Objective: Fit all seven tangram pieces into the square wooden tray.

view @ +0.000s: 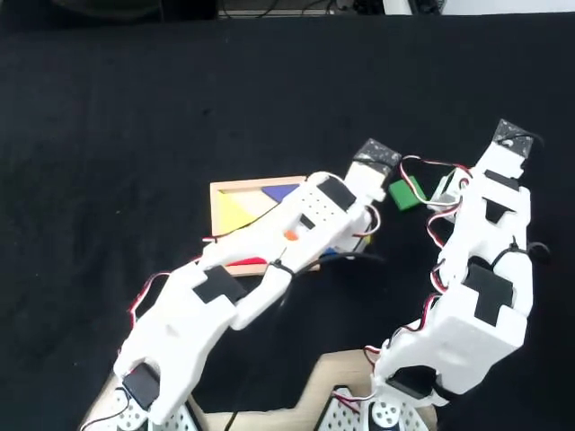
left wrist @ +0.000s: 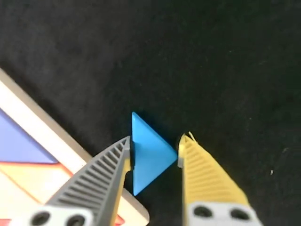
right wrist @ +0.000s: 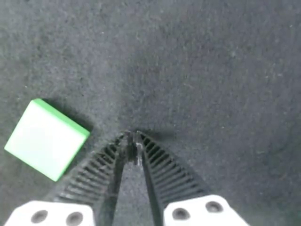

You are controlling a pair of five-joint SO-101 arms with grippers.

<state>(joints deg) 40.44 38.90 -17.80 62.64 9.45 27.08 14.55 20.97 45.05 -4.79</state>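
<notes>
Pinching the blue triangle (left wrist: 150, 155) in the left tool (left wrist: 154, 143), by the look: grey finger (left wrist: 101, 176) on a flat edge, yellow finger (left wrist: 207, 179) on a bare corner. Sitting low on or just over the counter (left wrist: 211, 56), just outside the tray (left wrist: 51, 141), off its 4 o'clock corner in the high view.

Likely trouble: with so thin a hold on a point, could pivot or squirt free on lifting, then land skewed or ride up on the rim. Could also snag the tray wall with the grey finger, shoving the tray and unseating the seated pieces (view: 235, 214).

Hanging shut and empty: right tool (right wrist: 131, 141), tips together close to the cloth, near the green square (right wrist: 47, 139), at about 3 o'clock of the tray and well apart from it.

Up close from the left wrist: tip contact on the triangle. From the high view: how tray, square and both arms lie together, with the left arm (view: 269, 242) across the tray's 3 o'clock side.
</notes>
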